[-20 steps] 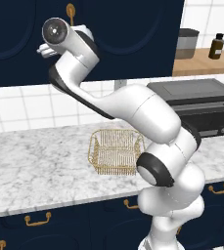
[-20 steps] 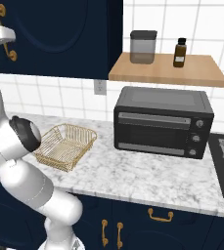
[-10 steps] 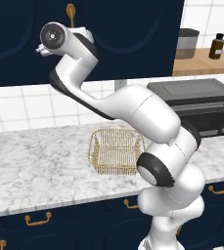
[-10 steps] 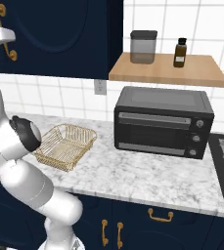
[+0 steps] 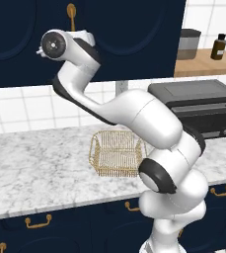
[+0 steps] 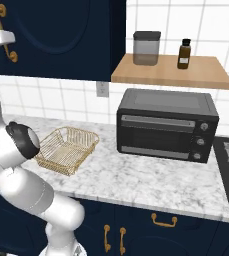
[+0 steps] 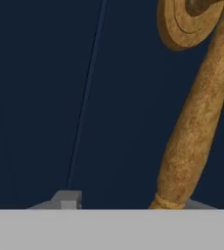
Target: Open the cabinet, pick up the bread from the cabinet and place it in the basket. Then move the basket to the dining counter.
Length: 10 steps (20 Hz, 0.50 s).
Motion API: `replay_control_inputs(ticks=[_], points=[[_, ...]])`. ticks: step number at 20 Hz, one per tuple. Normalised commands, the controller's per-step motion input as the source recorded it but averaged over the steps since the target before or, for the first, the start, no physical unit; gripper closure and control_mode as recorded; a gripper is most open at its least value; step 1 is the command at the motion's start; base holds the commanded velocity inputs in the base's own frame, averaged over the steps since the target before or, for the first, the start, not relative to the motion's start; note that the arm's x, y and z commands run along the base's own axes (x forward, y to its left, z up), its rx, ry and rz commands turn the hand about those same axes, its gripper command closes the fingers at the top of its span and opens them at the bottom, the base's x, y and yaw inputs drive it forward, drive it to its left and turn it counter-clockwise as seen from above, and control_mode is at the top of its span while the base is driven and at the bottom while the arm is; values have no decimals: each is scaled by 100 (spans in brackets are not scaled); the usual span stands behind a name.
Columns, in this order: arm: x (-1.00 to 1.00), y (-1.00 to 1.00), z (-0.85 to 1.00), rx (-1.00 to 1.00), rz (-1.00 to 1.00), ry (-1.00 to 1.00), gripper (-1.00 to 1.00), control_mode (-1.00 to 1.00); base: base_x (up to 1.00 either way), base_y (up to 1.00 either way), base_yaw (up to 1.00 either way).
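Up high, the gripper [image 6: 7, 37] sits at the cabinet [image 5: 134, 34] door's brass handle [image 7: 196, 122]; its spread cannot be told; the basket [image 6: 66, 149] rests on the worktop [image 6: 151, 175] well below.

We see a matt navy cabinet [image 5: 124, 34] with a rough brass handle [image 7: 196, 122], a gold wire basket [image 6: 66, 149] at nine o'clock of the glossy black toaster oven [image 6: 166, 122], on veined marble worktop [image 6: 151, 180].

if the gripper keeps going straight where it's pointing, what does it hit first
Most likely the navy cabinet door right ahead, with the brass handle running along one side of the gripper; how far off the door is cannot be told.
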Motion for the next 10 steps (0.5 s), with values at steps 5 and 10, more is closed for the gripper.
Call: replay_control_inputs(ticks=[5,10], points=[[-36,-13,0,9,1,-5,100,-100,0,0,0],[-98,-36,0,14,4,-7,100,-100,0,0,0]])
